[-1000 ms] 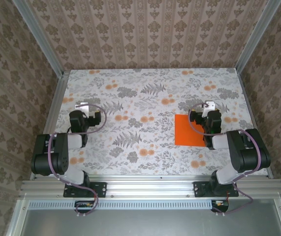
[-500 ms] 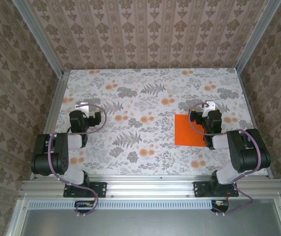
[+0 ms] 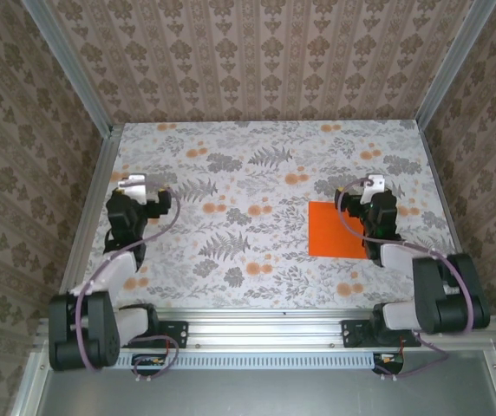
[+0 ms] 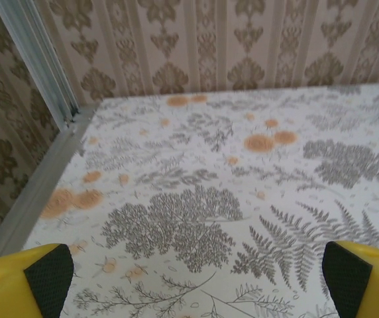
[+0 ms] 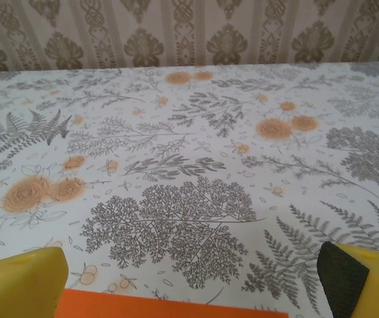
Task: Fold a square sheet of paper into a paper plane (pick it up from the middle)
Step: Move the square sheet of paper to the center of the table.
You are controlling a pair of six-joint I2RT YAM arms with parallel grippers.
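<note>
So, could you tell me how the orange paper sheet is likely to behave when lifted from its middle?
The square sheet of paper lies flat on the table, so it is probably hard to get under. It looks thin, so likely light and floppy, drooping around a pinch.

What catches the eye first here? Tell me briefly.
The bright orange square sheet of paper stands out, lying flat on the floral table right of centre, its right edge under the right arm. The right gripper hovers open near the sheet's far right corner. The left gripper hangs open over bare print near the table's left edge.
</note>
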